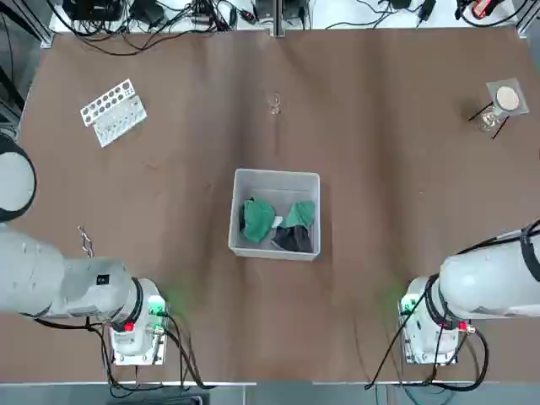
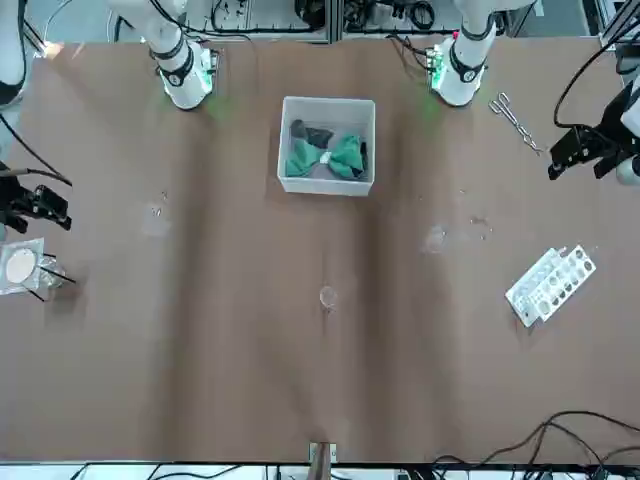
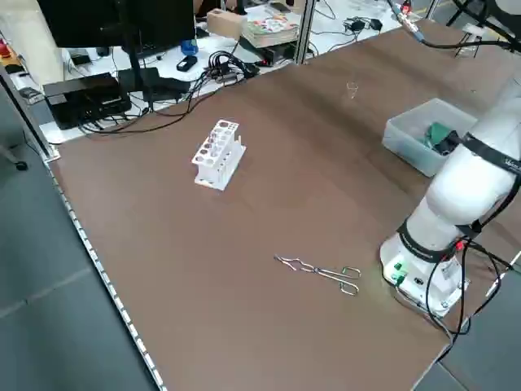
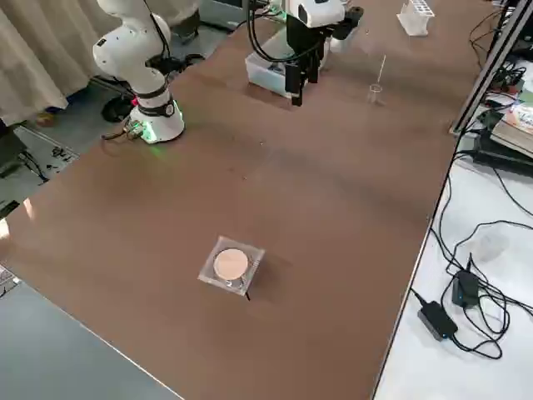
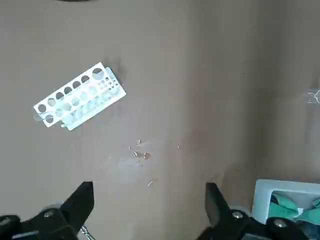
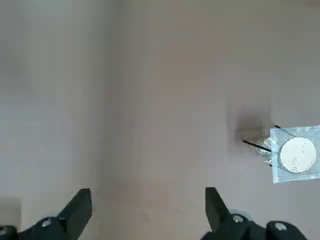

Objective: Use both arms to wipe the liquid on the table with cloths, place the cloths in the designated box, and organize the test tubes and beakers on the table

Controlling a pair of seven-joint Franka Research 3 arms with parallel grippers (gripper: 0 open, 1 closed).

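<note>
Both cloths lay in the box; left gripper and right gripper hovered far out to either side of it, jaws wide, empty. Next, probably: glassware, starting with the beaker beyond the box.

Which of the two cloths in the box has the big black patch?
The cloth on the robot's right side of the box, next to its wall. Its near part is blackish, while the other cloth beside it looks green with a dark edge.
</note>
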